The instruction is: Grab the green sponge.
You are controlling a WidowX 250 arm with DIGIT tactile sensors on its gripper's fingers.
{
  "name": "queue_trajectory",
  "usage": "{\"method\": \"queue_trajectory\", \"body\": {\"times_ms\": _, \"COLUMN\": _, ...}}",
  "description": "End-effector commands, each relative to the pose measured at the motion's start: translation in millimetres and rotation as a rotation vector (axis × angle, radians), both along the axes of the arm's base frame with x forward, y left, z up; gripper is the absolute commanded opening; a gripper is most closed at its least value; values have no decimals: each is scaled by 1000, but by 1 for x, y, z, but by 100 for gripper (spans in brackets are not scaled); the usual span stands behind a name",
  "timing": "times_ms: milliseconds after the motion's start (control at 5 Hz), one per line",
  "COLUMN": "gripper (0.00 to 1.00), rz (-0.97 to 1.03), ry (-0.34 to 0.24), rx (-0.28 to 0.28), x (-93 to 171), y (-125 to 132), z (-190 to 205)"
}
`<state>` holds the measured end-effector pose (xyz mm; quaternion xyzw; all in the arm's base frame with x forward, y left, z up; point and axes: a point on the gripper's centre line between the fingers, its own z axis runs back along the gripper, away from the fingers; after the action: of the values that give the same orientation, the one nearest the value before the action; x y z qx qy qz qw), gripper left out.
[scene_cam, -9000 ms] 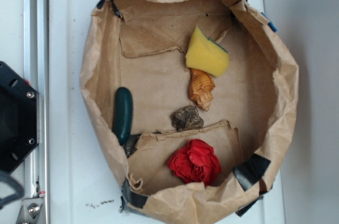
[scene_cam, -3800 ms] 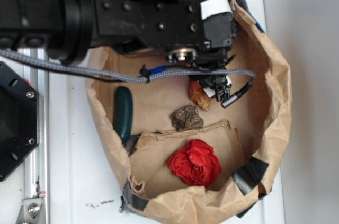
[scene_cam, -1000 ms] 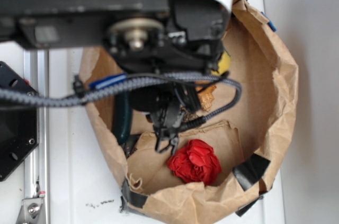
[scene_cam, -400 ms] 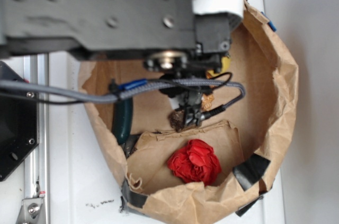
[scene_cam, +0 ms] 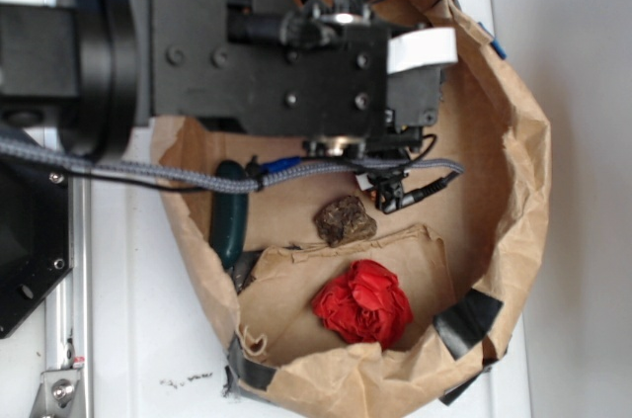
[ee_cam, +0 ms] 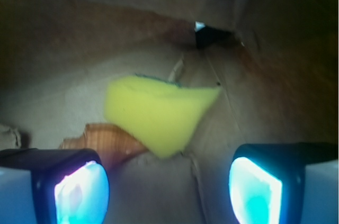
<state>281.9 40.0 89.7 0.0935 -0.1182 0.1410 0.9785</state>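
From the exterior view, the black robot arm hangs over the crumpled brown paper bag on the white tabletop, hiding the target entirely; a dark green cucumber-shaped object, a rough brown lump and a red fabric rose lie clear of it. On to the wrist view: the jaws of the gripper stand wide apart and empty, and the yellow foam sponge with a thin green layer sits just ahead between them, propped on the ribbed orange-brown shell, likely lined up for a straight descent.
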Motion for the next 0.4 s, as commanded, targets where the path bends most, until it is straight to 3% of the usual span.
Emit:
{"method": "queue_trajectory", "body": {"times_ms": 0, "gripper": 100, "rz": -161, "ry": -79, "rx": 7, "x": -5, "y": 9, "z": 12}}
{"method": "queue_trajectory", "body": {"times_ms": 200, "gripper": 100, "rz": -247, "ry": -113, "rx": 23, "x": -8, "y": 10, "z": 16}}
